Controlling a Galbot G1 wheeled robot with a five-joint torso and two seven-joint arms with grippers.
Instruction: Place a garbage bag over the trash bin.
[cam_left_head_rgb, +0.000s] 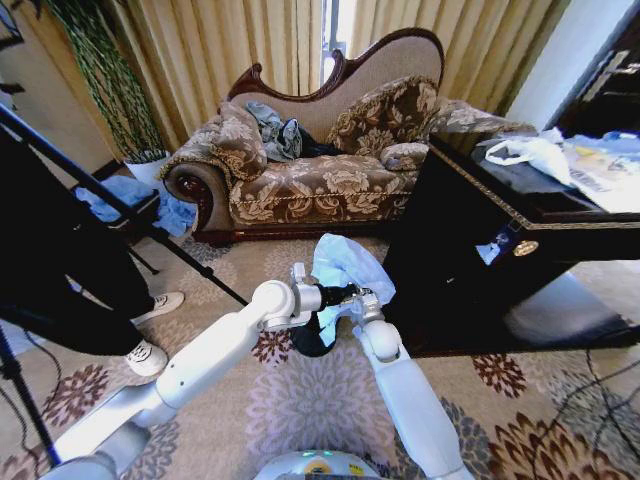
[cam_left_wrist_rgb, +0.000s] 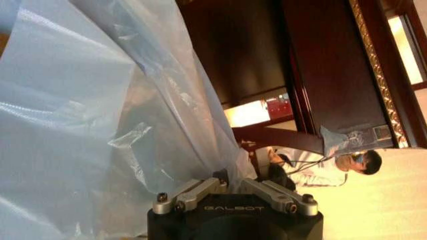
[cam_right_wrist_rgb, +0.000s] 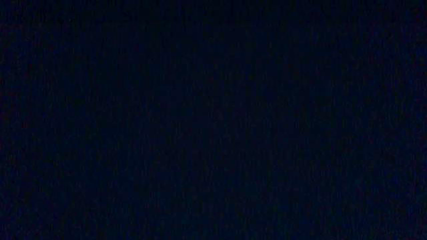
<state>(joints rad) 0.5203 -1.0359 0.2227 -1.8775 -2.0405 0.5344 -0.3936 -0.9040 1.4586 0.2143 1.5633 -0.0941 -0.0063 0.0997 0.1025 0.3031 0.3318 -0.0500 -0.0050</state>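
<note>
A: From the head view, which step?
B: Bagging. The garbage bag billows over the trash bin on the carpet just off the desk's corner; both grippers meet there, their grip I cannot tell. Next, I'd judge, spread the mouth around the rim.
A: Left wrist?
B: Film fills its left half; "GALBOT" reads on the left gripper.
A: Right wrist?
B: Dark.

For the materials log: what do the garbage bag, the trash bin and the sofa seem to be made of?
Garbage bag: thin pale blue translucent plastic film, glossy; it crinkles and the room shows through it. Trash bin: plain black, probably plastic, though mostly hidden behind the grippers. Sofa: woven floral fabric, matte, on a dark carved, polished wooden frame.
</note>
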